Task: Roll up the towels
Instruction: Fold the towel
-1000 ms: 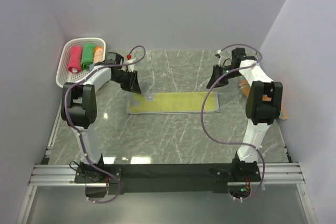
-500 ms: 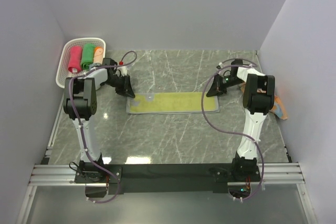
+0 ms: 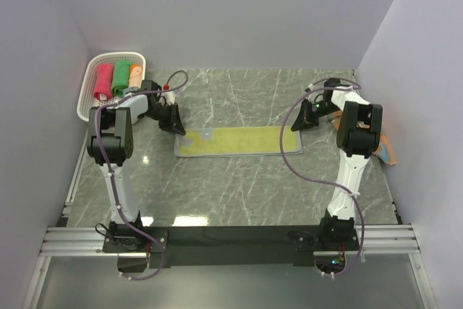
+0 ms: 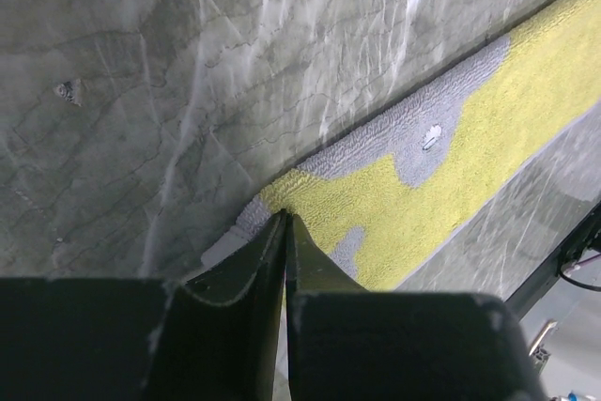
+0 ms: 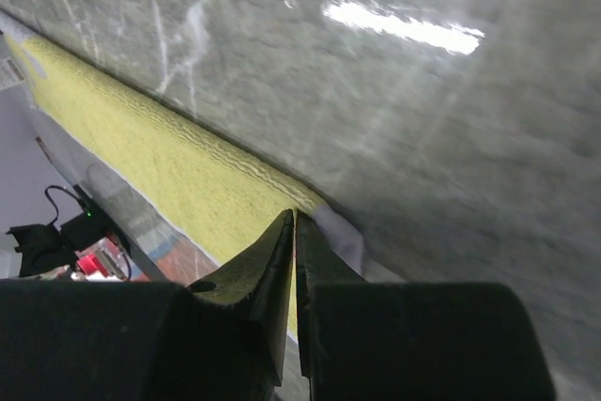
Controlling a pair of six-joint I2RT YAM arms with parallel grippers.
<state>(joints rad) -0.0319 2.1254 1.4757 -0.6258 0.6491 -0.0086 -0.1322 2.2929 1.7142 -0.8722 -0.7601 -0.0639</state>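
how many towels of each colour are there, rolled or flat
pink-red rolled towel: 1
green rolled towel: 1
orange rolled towel: 1
yellow flat towel: 1
orange cloth at right edge, partly hidden: at least 1
total: at least 5

Long flat yellow towel (image 3: 239, 141) spread on grey marbled table (image 3: 231, 186). Left gripper (image 3: 176, 125) at its far-left corner, right gripper (image 3: 299, 124) at far-right corner (jaws too small to judge). White perforated plastic basket (image 3: 116, 55), far left: pink-red roll (image 3: 103, 82), green roll (image 3: 121, 77), orange roll (image 3: 136, 75).
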